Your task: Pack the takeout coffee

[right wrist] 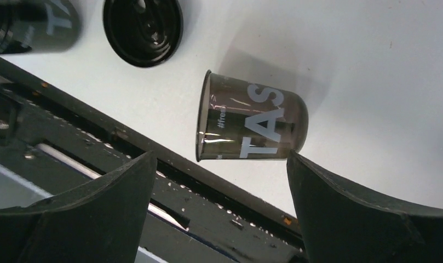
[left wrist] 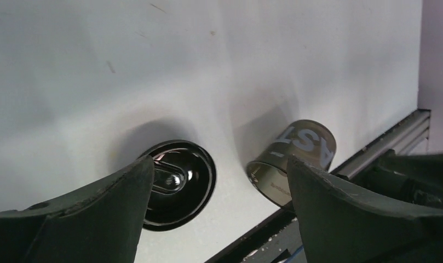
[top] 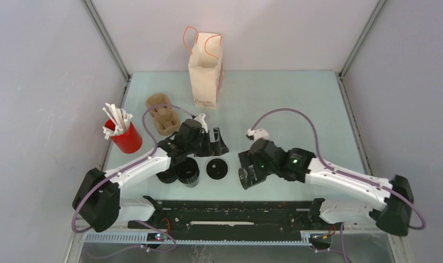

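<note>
Your takeout coffee cup (right wrist: 246,123) lies tipped on its side on the table (right wrist: 361,49), lidless, dark and glossy. It sits just ahead of the right gripper (right wrist: 220,158), framed between fingers that are spread wide and grip nothing. White lettering reads "TAS" before curving out of sight, and a smaller "#fre" trails off unreadably. A black lid (right wrist: 143,28) lies flat beyond the left fingertip. A second cup (right wrist: 33,24) is blurred and cropped at the corner. The left gripper (left wrist: 219,159) is likewise wide apart and empty, one finger hiding part of the lid.
</note>
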